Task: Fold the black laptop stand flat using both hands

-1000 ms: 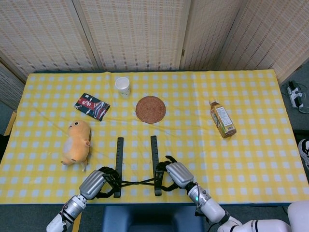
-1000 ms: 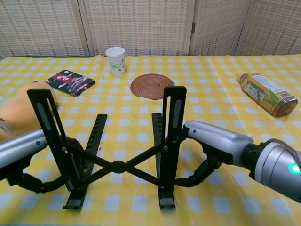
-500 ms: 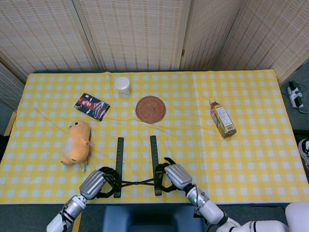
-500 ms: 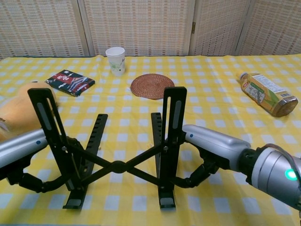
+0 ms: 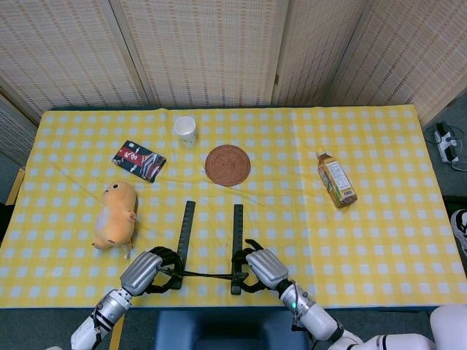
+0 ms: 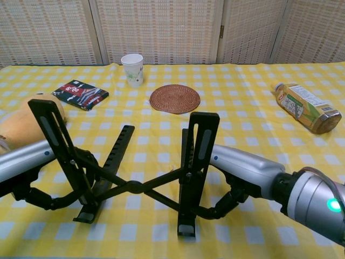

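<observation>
The black laptop stand (image 5: 210, 274) (image 6: 135, 186) sits near the table's front edge, its two rails pointing away from me and joined by a crossing link. In the chest view both support arms stand raised, and the left rail (image 6: 109, 162) is angled with its far end on the cloth. My left hand (image 5: 143, 271) (image 6: 24, 162) grips the stand's left side, fingers curled around the base of the left support arm. My right hand (image 5: 264, 267) (image 6: 245, 171) grips the right side, fingers hooked under the right rail (image 6: 186, 178).
An orange plush toy (image 5: 117, 215) lies just left of the stand. Farther back are a dark snack packet (image 5: 139, 160), a paper cup (image 5: 185, 130) and a woven coaster (image 5: 228, 165). A tea bottle (image 5: 336, 179) lies on its side at the right.
The stand's left rail has swung, its far end now angled right toward the other rail. The crossing link looks flatter. Both hands keep their grip; the right hand has shifted slightly left.
</observation>
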`<action>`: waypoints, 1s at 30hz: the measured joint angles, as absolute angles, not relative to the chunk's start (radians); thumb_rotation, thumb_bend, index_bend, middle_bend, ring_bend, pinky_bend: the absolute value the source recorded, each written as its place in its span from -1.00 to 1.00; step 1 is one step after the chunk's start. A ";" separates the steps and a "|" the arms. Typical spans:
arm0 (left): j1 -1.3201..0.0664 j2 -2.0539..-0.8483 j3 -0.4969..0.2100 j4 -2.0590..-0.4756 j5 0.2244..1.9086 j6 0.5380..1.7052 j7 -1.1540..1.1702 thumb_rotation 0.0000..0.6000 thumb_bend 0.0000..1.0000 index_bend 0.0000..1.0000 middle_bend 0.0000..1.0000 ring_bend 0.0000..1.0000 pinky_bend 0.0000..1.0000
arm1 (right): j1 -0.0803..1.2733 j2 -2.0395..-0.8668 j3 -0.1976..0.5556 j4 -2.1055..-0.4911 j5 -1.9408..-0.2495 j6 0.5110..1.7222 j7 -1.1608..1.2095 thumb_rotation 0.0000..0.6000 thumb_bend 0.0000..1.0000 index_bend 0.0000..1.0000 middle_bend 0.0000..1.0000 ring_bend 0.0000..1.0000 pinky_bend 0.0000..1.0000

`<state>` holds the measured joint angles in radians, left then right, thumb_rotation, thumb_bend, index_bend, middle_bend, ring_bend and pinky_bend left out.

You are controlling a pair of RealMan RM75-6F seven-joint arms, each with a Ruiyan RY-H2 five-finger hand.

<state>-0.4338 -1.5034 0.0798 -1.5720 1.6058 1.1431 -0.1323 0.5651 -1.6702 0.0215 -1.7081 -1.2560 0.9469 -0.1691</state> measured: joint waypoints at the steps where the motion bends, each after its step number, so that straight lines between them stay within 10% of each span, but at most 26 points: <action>1: -0.436 -1.502 0.079 -1.574 1.606 1.141 -0.132 1.00 -0.02 0.19 -0.13 -0.38 -0.45 | 0.565 -1.669 0.021 -1.710 -1.261 0.948 -0.171 1.00 0.08 0.22 -0.34 -0.45 -0.89; 5: -0.435 -1.503 0.088 -1.572 1.606 1.133 -0.128 1.00 -0.03 0.09 -0.13 -0.41 -0.47 | 0.568 -1.660 0.018 -1.718 -1.281 0.952 -0.178 1.00 0.08 0.16 -0.36 -0.47 -0.89; 16: -0.442 -1.494 0.097 -1.581 1.616 1.125 -0.113 1.00 -0.15 -0.39 -0.40 -0.67 -0.56 | 0.578 -1.613 0.012 -1.758 -1.309 0.938 -0.175 1.00 0.08 -0.87 -0.64 -0.67 -1.00; 30: -0.438 -1.450 0.105 -1.637 1.644 1.157 -0.122 1.00 -0.21 -0.50 -0.47 -0.70 -0.59 | 0.587 -1.540 0.024 -1.862 -1.387 0.947 -0.097 1.00 0.08 -0.92 -0.67 -0.71 -1.00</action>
